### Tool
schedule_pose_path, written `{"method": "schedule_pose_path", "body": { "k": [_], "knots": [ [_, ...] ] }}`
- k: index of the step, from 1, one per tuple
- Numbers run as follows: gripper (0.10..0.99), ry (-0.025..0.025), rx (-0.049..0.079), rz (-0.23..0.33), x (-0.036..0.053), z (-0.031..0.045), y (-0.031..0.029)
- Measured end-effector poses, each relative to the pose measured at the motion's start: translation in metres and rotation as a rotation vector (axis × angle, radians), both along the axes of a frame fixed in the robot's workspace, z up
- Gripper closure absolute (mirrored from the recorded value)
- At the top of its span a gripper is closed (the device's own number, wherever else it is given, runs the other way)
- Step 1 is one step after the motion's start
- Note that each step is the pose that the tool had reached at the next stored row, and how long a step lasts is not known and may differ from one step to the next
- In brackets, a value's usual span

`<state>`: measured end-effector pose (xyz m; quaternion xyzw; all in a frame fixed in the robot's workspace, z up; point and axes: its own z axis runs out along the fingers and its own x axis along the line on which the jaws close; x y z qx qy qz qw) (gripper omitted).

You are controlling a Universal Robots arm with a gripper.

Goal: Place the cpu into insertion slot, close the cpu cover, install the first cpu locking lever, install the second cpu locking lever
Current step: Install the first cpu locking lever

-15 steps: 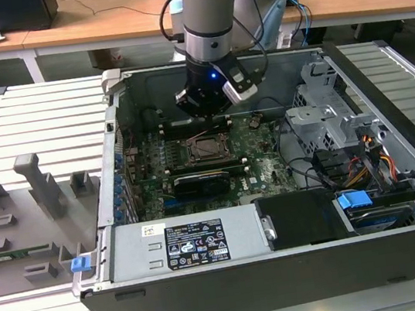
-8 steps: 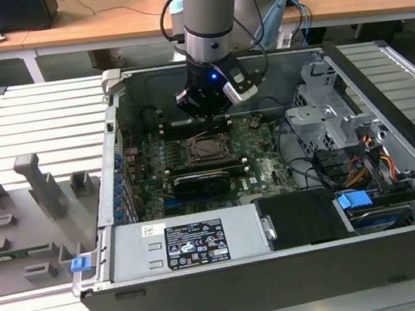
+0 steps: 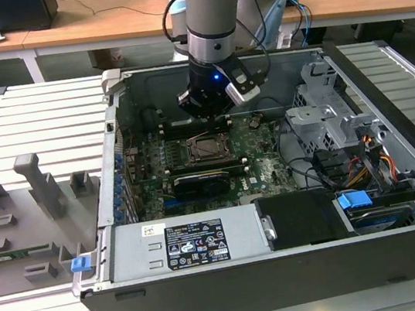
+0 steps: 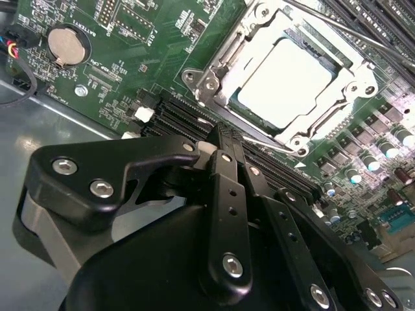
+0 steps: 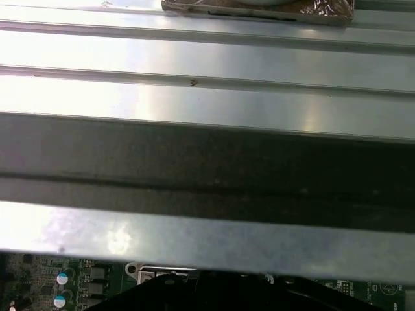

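Inside an open computer case (image 3: 401, 197), the gripper (image 4: 224, 139), pinched shut and empty, hovers beside the cpu (image 4: 292, 81) seated under its cover (image 4: 353, 81).

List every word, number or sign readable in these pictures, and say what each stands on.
Label on the power supply: print too small to read.
White lettering on the motherboard, beside the coin cell: too small to read.
No other text can be read.
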<state>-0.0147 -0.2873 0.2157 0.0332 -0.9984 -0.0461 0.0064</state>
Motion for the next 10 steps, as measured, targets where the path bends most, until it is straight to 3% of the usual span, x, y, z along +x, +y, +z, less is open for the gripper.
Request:
{"method": "schedule_pose_path", "body": {
  "k": [10],
  "knots": [
    [0.980,0.0000,0.000,0.000,0.0014,-0.0070,0.0000]
  ]
}}
